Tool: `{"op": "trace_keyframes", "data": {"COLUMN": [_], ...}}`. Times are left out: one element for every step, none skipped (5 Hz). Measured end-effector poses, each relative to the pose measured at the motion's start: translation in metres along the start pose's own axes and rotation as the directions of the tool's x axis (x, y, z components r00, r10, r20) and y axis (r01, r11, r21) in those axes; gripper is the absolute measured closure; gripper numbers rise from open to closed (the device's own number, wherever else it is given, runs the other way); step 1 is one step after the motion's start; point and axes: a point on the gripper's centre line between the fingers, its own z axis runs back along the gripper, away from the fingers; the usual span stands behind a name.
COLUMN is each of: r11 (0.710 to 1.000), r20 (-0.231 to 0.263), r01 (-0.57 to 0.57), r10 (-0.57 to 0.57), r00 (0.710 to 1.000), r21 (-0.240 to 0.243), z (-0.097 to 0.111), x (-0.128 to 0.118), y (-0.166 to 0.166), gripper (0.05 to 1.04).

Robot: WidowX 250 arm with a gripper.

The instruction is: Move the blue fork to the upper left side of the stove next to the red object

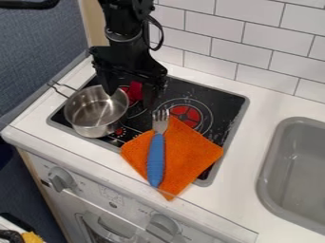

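The black gripper [129, 100] hangs over the upper left part of the stove [229, 106], open, its fingers apart above the pot's right rim and the burner beside it. A small red object [136, 89] shows between the fingers; whether it touches them I cannot tell. The blue fork [156, 159] lies on an orange cloth, below and to the right of the gripper, its blue handle toward the front edge and its metal tines pointing up toward the back.
A metal pot [95, 114] stands on the stove's left side, just left of the gripper. The orange cloth [190, 153] covers the stove's front right part and overlaps the counter. A grey sink [292, 171] lies at the right, and a tiled wall [247, 40] rises behind.
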Motion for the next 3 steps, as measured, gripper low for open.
{"op": "trace_keyframes", "data": {"r11": [1.000, 0.997, 0.998], "r20": [-0.026, -0.036, -0.038], "r01": [-0.013, -0.029, 0.013], "r10": [0.012, 0.026, -0.016], "r00": [1.000, 0.999, 0.999], "r21": [-0.013, -0.075, -0.062], "z": [-0.006, -0.006, 0.001], "x": [-0.004, -0.007, -0.029], "y": [-0.003, -0.029, -0.054], "gripper": [0.081, 0.081, 0.081]}}
